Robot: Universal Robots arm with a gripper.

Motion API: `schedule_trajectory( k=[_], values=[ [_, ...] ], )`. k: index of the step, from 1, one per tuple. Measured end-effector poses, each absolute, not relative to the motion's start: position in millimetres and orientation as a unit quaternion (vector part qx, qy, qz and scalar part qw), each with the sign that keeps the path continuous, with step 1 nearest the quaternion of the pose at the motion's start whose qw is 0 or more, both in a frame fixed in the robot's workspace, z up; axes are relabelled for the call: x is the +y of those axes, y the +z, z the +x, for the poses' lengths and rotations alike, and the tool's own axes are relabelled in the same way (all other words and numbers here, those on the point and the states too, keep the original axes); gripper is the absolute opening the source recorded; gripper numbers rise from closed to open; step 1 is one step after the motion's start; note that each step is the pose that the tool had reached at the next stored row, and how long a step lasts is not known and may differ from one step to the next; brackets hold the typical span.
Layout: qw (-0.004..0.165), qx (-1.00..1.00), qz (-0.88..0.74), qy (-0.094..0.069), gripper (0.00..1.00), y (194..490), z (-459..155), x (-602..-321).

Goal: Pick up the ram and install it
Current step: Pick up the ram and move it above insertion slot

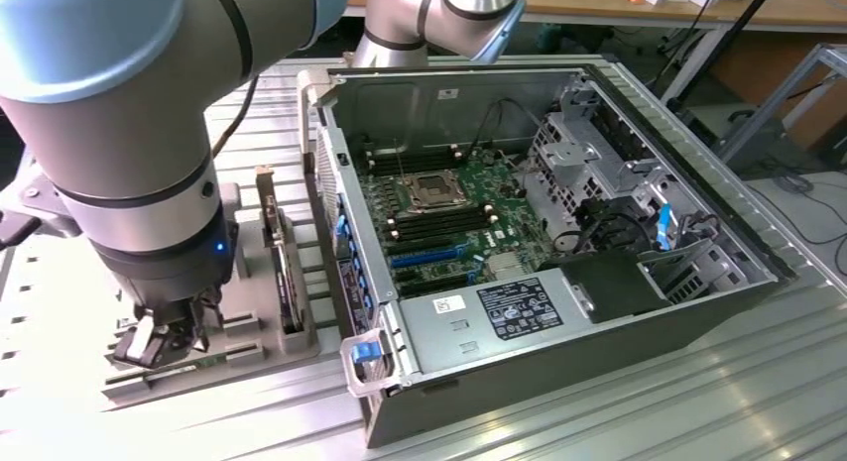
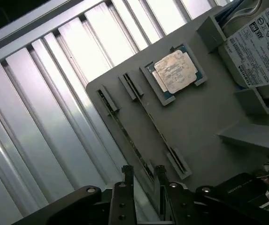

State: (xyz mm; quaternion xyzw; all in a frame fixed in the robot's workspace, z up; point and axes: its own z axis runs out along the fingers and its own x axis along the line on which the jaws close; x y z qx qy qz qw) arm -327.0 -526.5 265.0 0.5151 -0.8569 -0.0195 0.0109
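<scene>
The ram (image 2: 125,136) is a thin green stick standing on its long edge in slots of a grey holder tray (image 2: 200,122). My gripper (image 2: 143,172) hangs low over the ram's near end. Its two dark fingers (image 2: 127,174) stand apart, one on each side of the stick, with a gap showing, so it is open. In the exterior view the gripper (image 1: 166,340) is down at the tray (image 1: 265,347) on that view's left, beside the open computer case (image 1: 530,243). Inside the case the motherboard (image 1: 450,218) lies flat, with dark memory slots (image 1: 437,228) below the processor socket.
On the tray lie a square silver processor chip (image 2: 174,72) and a labelled hard drive (image 2: 261,47). A second slot pair (image 2: 176,161) runs beside the ram. An upright card (image 1: 269,218) stands on the tray. The table is ribbed aluminium (image 2: 54,117).
</scene>
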Motion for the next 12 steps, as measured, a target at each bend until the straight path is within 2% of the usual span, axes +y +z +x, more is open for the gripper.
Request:
schedule_trajectory(
  k=[12],
  values=[
    [0.014, -0.745, 0.666, -0.017, 0.31, 238, -327, -526]
  ],
)
